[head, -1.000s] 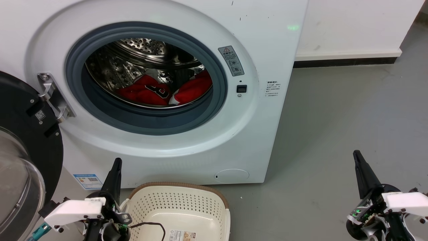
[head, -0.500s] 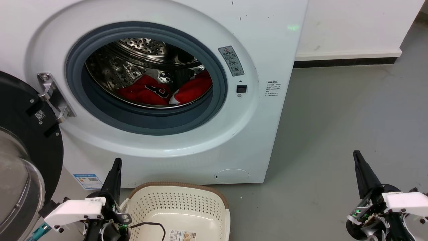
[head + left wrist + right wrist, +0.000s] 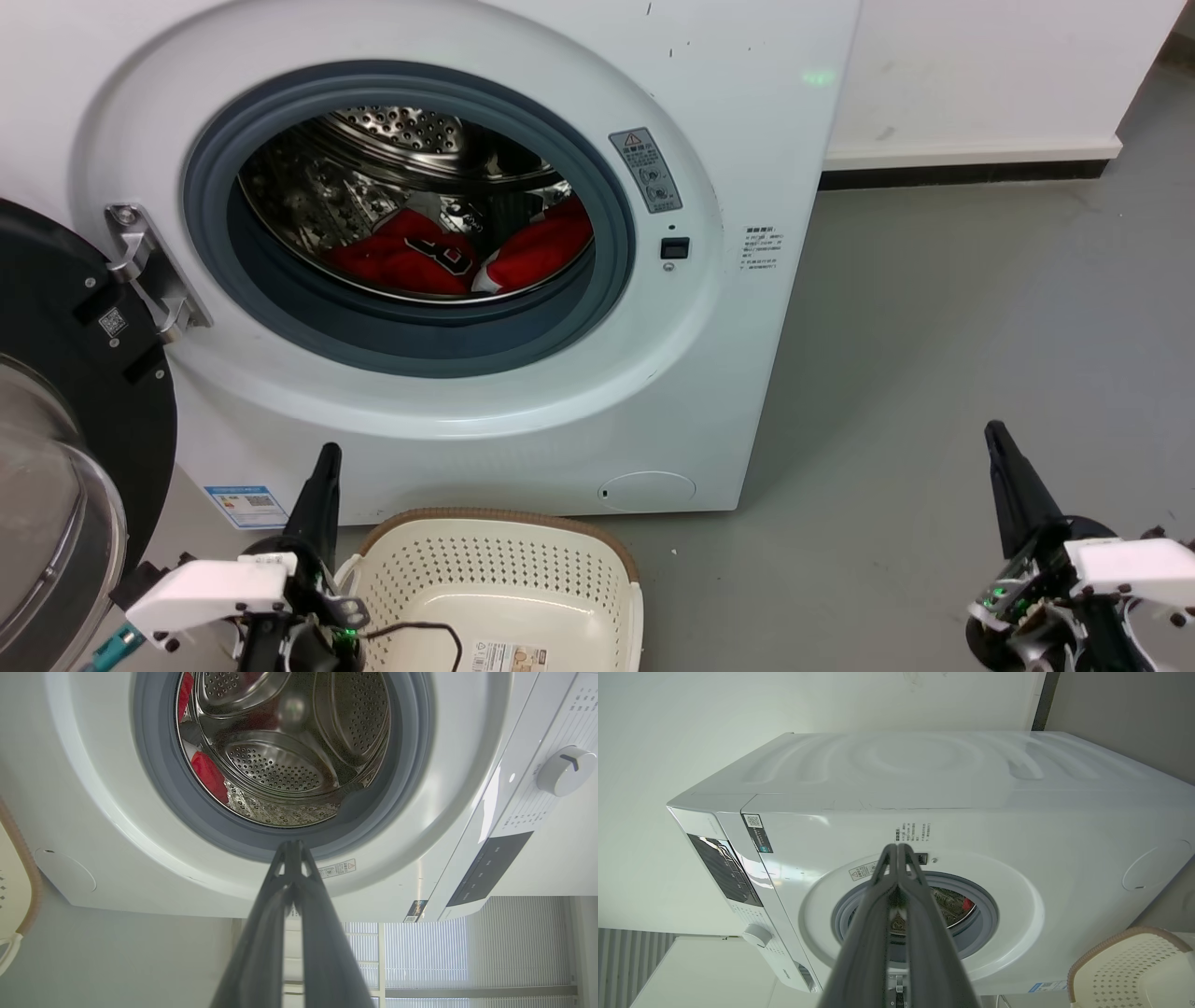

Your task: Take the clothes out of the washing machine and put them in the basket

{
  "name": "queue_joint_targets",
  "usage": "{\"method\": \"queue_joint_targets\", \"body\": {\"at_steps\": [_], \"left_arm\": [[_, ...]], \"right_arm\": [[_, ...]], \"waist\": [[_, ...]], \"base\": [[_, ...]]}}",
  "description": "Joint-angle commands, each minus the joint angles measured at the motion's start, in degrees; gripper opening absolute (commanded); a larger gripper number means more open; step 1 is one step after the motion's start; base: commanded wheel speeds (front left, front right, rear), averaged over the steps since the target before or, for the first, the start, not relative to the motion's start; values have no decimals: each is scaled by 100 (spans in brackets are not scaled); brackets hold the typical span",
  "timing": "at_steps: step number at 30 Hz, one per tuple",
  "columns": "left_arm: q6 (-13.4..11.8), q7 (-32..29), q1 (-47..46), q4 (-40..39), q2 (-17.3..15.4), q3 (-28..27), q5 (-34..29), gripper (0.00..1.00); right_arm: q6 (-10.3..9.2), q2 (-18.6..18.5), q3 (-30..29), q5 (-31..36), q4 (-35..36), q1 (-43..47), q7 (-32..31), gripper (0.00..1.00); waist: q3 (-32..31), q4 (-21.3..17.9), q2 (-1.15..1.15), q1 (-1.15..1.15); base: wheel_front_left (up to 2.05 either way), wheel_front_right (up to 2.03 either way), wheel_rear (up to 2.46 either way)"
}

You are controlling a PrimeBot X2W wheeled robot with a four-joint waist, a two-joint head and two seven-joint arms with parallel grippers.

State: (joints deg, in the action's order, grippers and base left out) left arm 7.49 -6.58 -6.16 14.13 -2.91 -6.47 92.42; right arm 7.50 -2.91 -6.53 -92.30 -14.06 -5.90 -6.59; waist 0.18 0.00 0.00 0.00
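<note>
Red clothes [image 3: 439,257] lie up and ahead of the left end effector [image 3: 327,457].
The soft pile runs side to side on the bottom of the shiny, holey drum [image 3: 401,126] in the washing machine [image 3: 747,140]. The right end effector [image 3: 997,439] is farther off. Both have fingers together, empty. The holey plastic basket [image 3: 495,514] sits beside the left one.

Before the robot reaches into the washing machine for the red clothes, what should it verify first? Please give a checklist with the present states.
1. Door of the washing machine swung open: ok.
2. Clothes lying low in the drum, in sight: ok.
3. Basket standing before the machine, no clothes in it: ok.
4. Left gripper open for a grasp: not ok, fingers shut.
5. Right gripper open: not ok, fingers shut.
6. The two clothes free of each other: cannot tell.
</note>
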Motion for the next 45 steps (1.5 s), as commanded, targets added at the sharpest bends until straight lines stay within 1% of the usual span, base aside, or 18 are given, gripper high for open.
{"method": "queue_joint_targets", "body": {"at_steps": [1, 4, 13, 18, 20, 21, 30, 31, 40, 42, 45], "left_arm": [[0, 5, 9, 24, 1, 6, -1, 100], [-1, 7, 148, 180, 12, 30, -2, 100], [-1, 273, 231, 16, 10, 73, -181, 100], [-1, 409, 271, 3, 10, 9, -364, 100], [-1, 461, 278, 22, 9, -29, -447, 100], [-1, 537, 280, 12, 9, -102, -621, 100], [-1, 751, 297, -83, 7, -442, -1234, 100], [-1, 751, 297, -83, 7, -442, -1234, 100], [-7, 944, 256, -429, 6, -769, -2228, 100], [-57, 987, 255, -558, 5, -799, -2502, 100], [-202, 1046, 267, -760, 5, -786, -2874, 100]], "right_arm": [[0, 2, 2, 0, -22, 11, 2, 100], [0, 11, 8, 1, -165, 140, 4, 100], [0, 9, 115, 111, -8, 230, 271, 100], [0, 8, 130, 325, 40, 252, 407, 100], [0, 8, 108, 544, 13, 261, 459, 100], [0, 7, 69, 800, 4, 254, 535, 100], [0, 6, -82, 1701, 101, 223, 748, 100], [0, 6, -82, 1701, 101, 223, 748, 100], [0, 4, -271, 3044, 416, 160, 943, 100], [0, 4, -268, 3389, 554, 142, 985, 100], [0, 3, -215, 4007, 791, 137, 1046, 100]], "waist": [[0, 0, 0, 0], [1, 0, 0, 0], [7, -2, 0, 0], [8, -14, 0, 0], [7, -20, 0, 0], [6, -27, 0, 0], [6, -46, 0, 0], [6, -46, 0, 0], [20, -50, 0, 0], [23, -53, 0, 0], [31, -60, 0, 0]], "base": [[0, 0, 0], [0, 0, 0], [0, 0, 0], [0, 0, 0], [0, 0, 0], [0, 0, 0], [0, 0, 0], [0, 0, 0], [0, 0, 0], [0, 0, 0], [0, 0, 0]]}}
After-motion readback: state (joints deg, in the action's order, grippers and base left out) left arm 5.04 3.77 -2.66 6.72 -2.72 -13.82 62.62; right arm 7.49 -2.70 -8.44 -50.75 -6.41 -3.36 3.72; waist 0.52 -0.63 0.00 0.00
